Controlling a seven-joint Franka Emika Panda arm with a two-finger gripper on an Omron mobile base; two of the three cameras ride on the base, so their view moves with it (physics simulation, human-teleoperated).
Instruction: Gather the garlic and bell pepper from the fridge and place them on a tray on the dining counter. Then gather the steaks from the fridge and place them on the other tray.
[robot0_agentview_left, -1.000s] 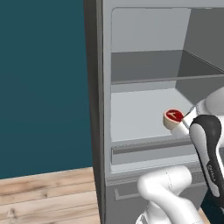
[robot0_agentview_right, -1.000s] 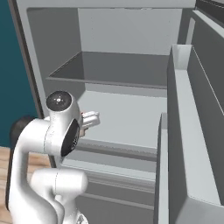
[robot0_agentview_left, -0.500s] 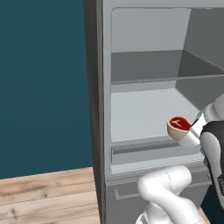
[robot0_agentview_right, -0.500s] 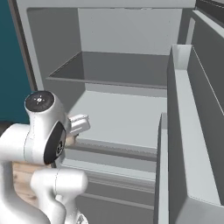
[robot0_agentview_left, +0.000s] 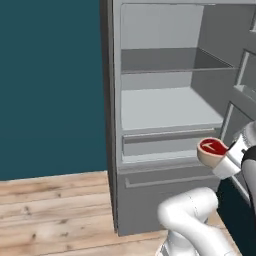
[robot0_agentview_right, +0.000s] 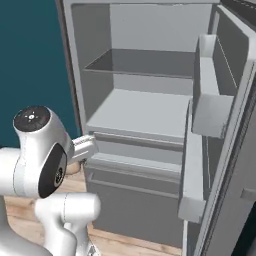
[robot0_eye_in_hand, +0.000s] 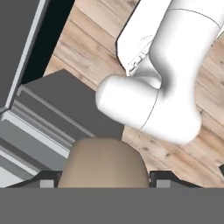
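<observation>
Steak (robot0_agentview_left: 212, 150) at right centre of the left base view, red top with a pale tan rim, carried at the end of the white arm, out in front of the open fridge (robot0_agentview_left: 165, 115) and level with its drawer front. Held at the gripper (robot0_agentview_left: 223, 161), though the fingers themselves hidden behind the meat from this side. Bare grey shelves in the upper middle of the frame, teal wall (robot0_agentview_left: 50, 85) along the left, wooden floor (robot0_agentview_left: 55, 210) across the lower left. Over in the right base view, open fridge (robot0_agentview_right: 140, 120) through the middle, door (robot0_agentview_right: 220, 150) with its bins swung out along the right edge. White wrist at lower left, reaching toward the drawer front; steak hidden behind the arm here. Down in the hand view, tan underside of the steak (robot0_eye_in_hand: 103, 165) at bottom centre, sitting between the two dark fingers (robot0_eye_in_hand: 49, 178) and touching both, so clamped on the meat. Grey fridge front at left of that frame, wooden floor (robot0_eye_in_hand: 87, 39) across the top and the right.
</observation>
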